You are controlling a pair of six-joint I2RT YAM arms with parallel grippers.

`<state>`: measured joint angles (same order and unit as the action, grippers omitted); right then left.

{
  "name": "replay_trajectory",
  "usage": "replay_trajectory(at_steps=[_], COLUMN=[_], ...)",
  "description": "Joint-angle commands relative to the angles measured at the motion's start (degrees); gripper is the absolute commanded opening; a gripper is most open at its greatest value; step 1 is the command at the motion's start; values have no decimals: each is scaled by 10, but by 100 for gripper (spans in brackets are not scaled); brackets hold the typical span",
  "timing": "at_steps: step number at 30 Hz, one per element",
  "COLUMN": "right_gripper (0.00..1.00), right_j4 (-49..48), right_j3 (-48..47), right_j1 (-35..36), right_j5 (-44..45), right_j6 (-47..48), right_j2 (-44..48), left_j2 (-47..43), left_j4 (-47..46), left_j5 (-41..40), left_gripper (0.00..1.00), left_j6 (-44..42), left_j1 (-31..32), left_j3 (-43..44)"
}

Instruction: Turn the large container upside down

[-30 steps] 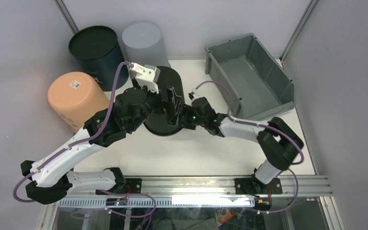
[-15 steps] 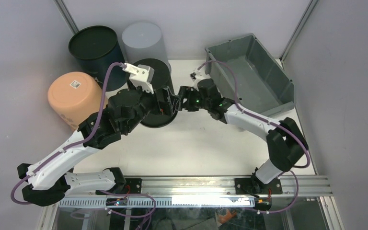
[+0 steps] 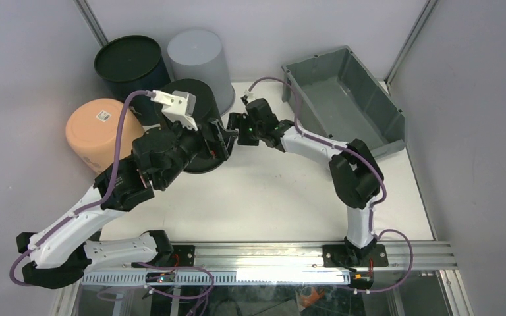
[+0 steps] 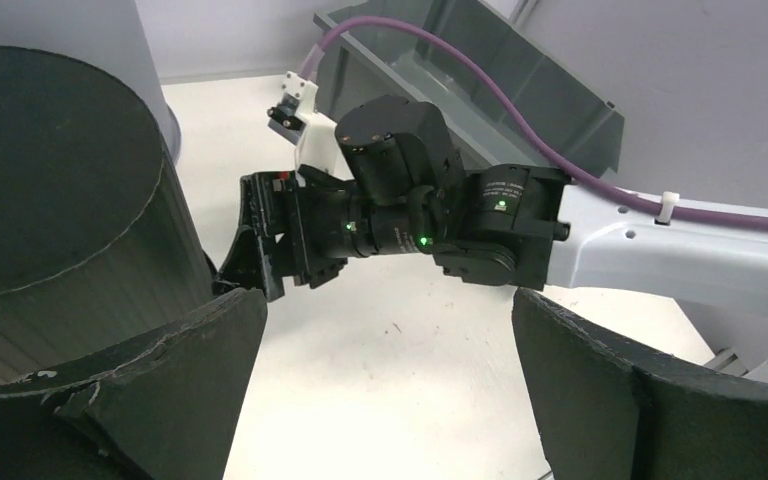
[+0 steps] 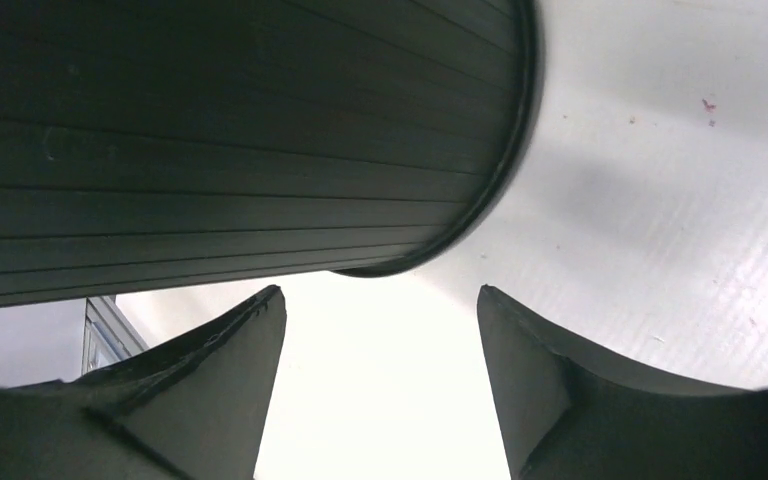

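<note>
My left gripper (image 4: 390, 335) and right gripper (image 5: 380, 325) both gape wide and empty beside the black bucket (image 3: 194, 122), not on the large container (image 3: 342, 108), which therefore sits mouth-up at far right.

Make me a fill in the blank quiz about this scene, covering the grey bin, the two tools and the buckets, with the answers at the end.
1. The large container sits with its open side facing ____.
2. The left tool and the right tool are both ____, gripping nothing.
3. The sticker-labelled bucket is coloured ____.
Missing words: up; open; orange.
</note>
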<state>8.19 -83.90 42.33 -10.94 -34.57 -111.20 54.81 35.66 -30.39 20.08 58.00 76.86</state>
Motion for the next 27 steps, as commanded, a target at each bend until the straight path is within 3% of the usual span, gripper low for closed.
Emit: replay_trajectory(at_steps=[1,4,8,11,14,19,22,27], right_gripper=[74,74,81,87,92,96,96,87], right_j4=[16,72,176,223,249,281,290,327], right_j3=[-6,-11,-31,-23,-2,38,62,69], right_j1=[-38,-59,-68,-86,-115,-184,-233,-265], right_j5=[37,83,228,325,361,334,261,147], right_j6=[27,114,243,306,344,361,365,368], right_j2=[77,133,194,229,259,277,268,220], left_j2=[-13,-10,12,24,33,54,66,79], left_j4=[-8,-7,-9,-12,-22,-26,-25,-23], left_j5=[-12,-7,7,17,27,40,68,97], left_gripper=[99,99,99,99,99,99,99,99], left_j6=[1,1,0,-1,-5,-10,-14,-9], left_j1=[-7,-8,-8,-7,-8,-8,-8,-8], left_j3=[5,-1,2,2,-2,0,1,-1])
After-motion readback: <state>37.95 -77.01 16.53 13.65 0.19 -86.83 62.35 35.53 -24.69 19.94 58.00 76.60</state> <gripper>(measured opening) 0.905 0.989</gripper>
